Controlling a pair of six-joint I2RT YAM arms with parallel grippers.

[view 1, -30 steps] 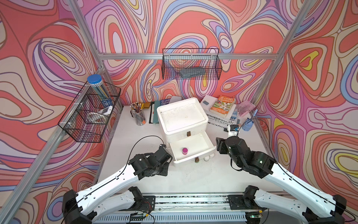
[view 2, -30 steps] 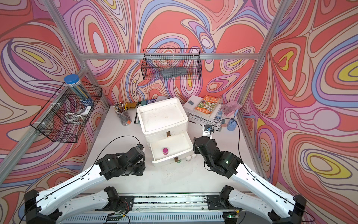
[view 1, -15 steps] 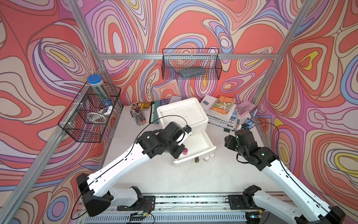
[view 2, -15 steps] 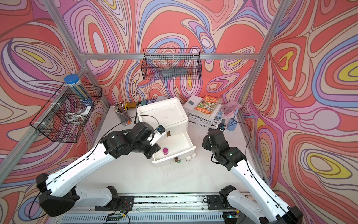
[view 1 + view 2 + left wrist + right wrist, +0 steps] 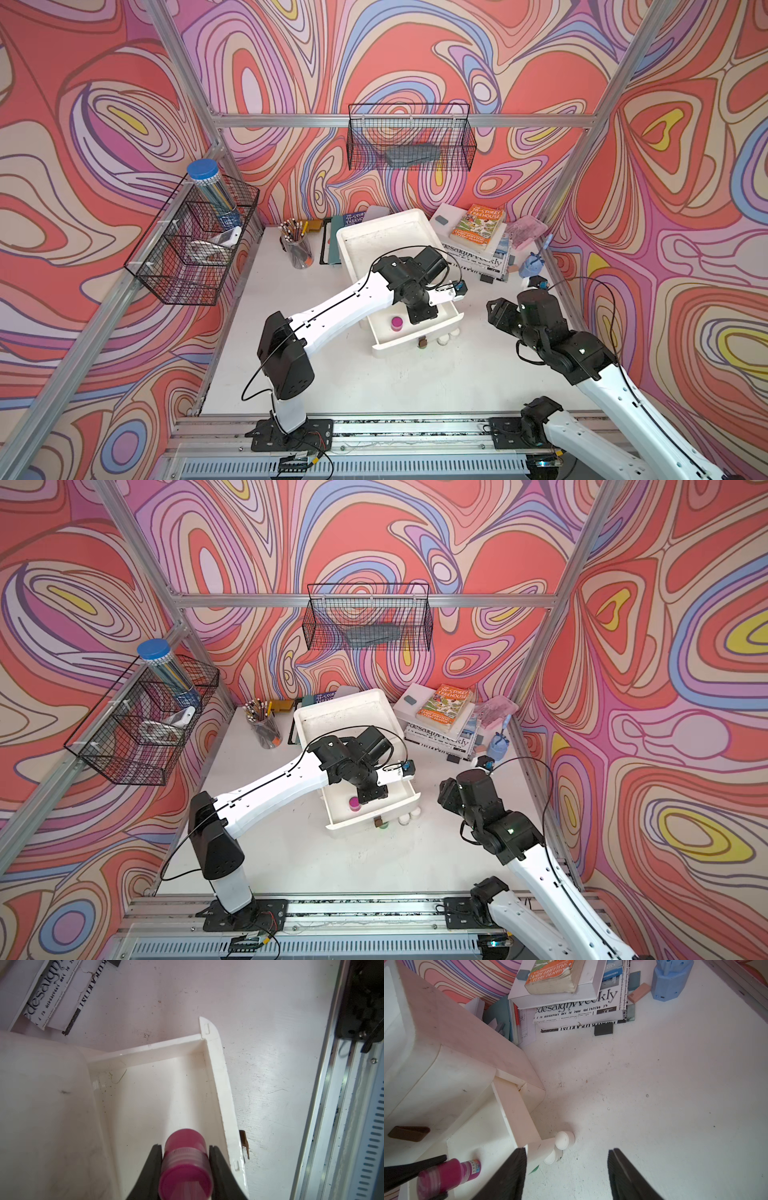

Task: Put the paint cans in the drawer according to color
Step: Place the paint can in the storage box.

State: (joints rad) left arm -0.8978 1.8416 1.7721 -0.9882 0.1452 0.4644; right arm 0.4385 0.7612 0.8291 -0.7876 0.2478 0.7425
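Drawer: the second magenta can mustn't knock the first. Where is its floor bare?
Bare: drawer floor from the held magenta can to the side wall by the magazines, between cabinet and front panel. Crowded: near the standing magenta can; white cans outside the front corner.

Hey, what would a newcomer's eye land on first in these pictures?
The loud swirling pink, coral and purple walls on every side. Then the left arm, reaching over the open white drawer with a magenta paint can clamped in its jaws; a second magenta can stands inside. Two white cans sit on the table by the drawer's front corner.
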